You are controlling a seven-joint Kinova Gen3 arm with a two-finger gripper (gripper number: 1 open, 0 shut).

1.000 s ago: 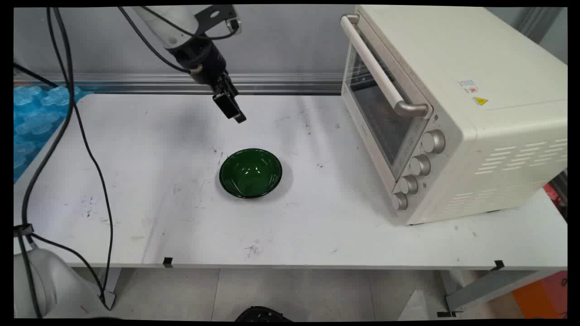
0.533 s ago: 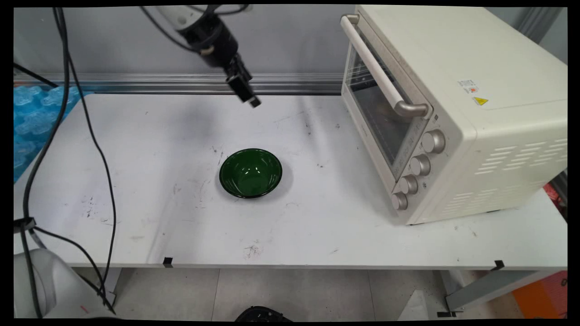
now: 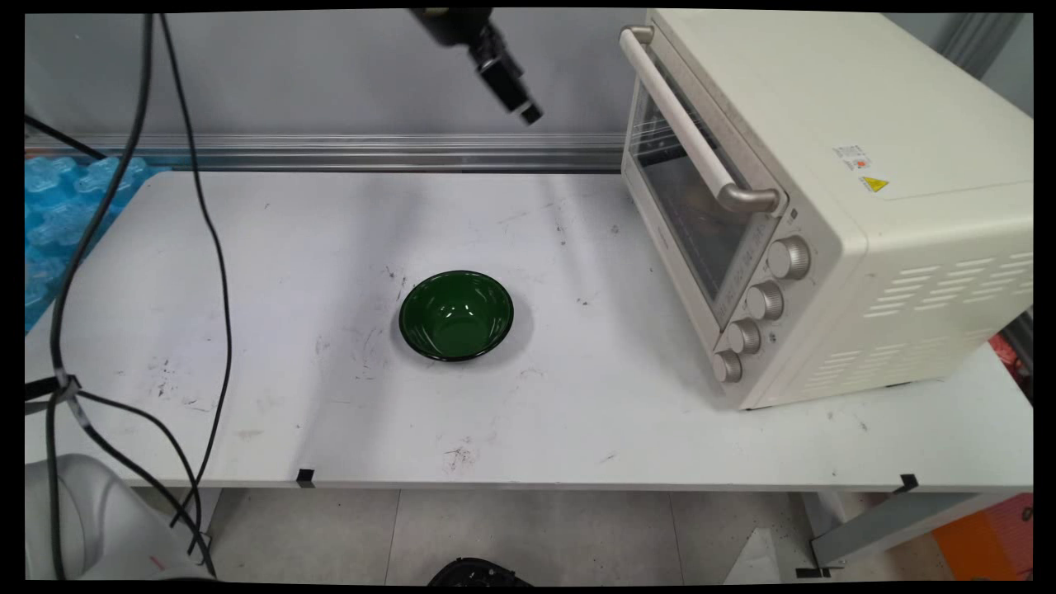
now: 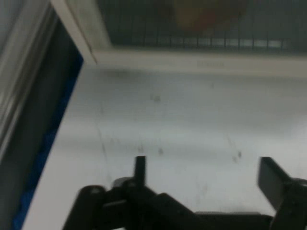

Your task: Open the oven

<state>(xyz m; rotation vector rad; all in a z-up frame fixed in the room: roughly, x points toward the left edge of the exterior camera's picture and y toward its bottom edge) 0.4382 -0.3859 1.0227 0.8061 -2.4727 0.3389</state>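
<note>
My black gripper (image 3: 528, 114) hangs high at the top of the main view, tilted down to the right, a little left of the oven's door handle (image 3: 681, 124). In the hand view the gripper (image 4: 204, 167) stands open with nothing between its fingers, over bare white table (image 4: 182, 124), with the bottom of the oven's glass door (image 4: 192, 28) across the top. The cream toaster oven (image 3: 825, 206) stands at the right with its door closed. A dark green bowl (image 3: 456, 316) sits upright and empty mid-table, well below the gripper.
The oven has several knobs (image 3: 763, 301) on its front right. Black cables (image 3: 190, 214) hang down on the left. Blue bubble wrap (image 3: 58, 214) lies off the table's left end. An aluminium rail (image 3: 330, 153) runs along the back edge.
The gripper has risen and moved right, from above the table behind the bowl to near the oven's door handle. The bowl and oven have not moved.
</note>
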